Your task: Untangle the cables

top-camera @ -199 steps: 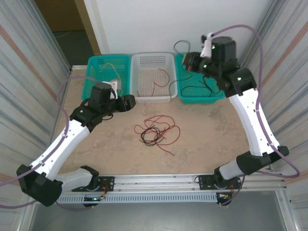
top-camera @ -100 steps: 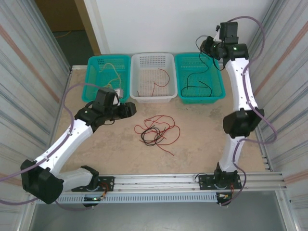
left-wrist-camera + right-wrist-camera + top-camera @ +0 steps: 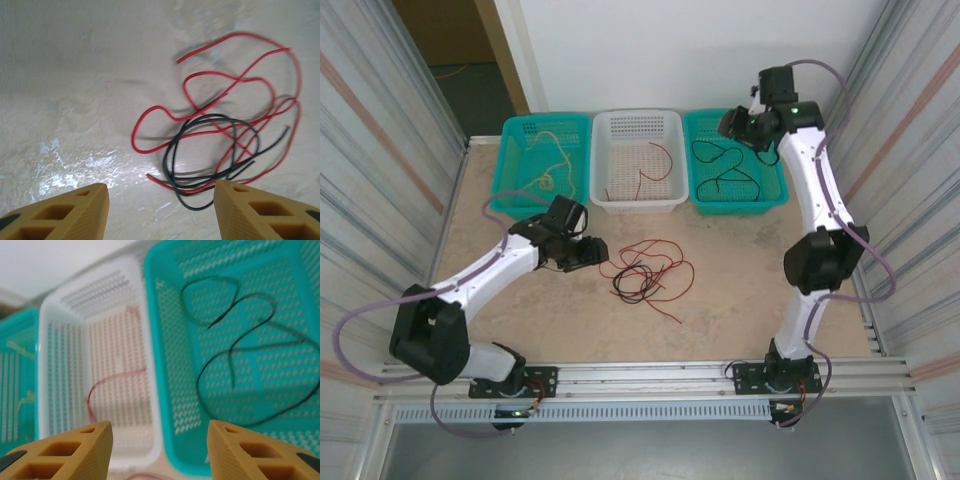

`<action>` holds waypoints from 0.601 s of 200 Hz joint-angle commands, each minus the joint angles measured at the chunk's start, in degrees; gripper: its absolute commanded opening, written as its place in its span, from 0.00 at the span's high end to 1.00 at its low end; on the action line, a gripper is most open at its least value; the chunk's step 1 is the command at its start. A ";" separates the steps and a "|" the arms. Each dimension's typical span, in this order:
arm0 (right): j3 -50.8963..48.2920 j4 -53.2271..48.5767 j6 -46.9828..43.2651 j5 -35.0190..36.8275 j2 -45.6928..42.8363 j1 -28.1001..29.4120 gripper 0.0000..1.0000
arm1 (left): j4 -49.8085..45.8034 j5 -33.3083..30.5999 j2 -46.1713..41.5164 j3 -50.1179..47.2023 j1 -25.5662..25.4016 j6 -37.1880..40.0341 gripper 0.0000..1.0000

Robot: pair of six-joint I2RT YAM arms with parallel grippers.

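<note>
The tangled cables [image 3: 645,272], red and black, lie at the frame's middle; the left gripper [image 3: 160,194] hovers just left of them, jaws wide and empty, likely lining up to draw one strand out. The right gripper [image 3: 160,430], also wide and empty, hangs at upper right above the green basket [image 3: 151,315] with a black cable [image 3: 232,360] in it; colours seem sorted by basket.

This is looking like a robotics lab cell: two arms [image 3: 485,277] are standing bolted to an aluminium rail [image 3: 650,373] along a stone-patterned counter [image 3: 740,280], and ribbed metal panels [image 3: 375,170] are walling in both sides.
</note>
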 commanded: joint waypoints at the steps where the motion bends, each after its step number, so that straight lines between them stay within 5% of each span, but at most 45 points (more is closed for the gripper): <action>1: -12.43 3.34 -1.90 2.02 -10.69 5.76 0.47 | -1.51 1.00 2.17 -1.05 -0.05 -1.81 0.44; 55: -42.97 12.79 6.86 0.38 -24.97 19.03 0.47 | 3.87 3.44 6.52 -1.34 1.27 -4.42 0.44; 120: -45.89 12.97 9.18 1.25 -24.21 22.87 0.49 | 7.61 5.67 14.32 0.14 1.99 -3.15 0.55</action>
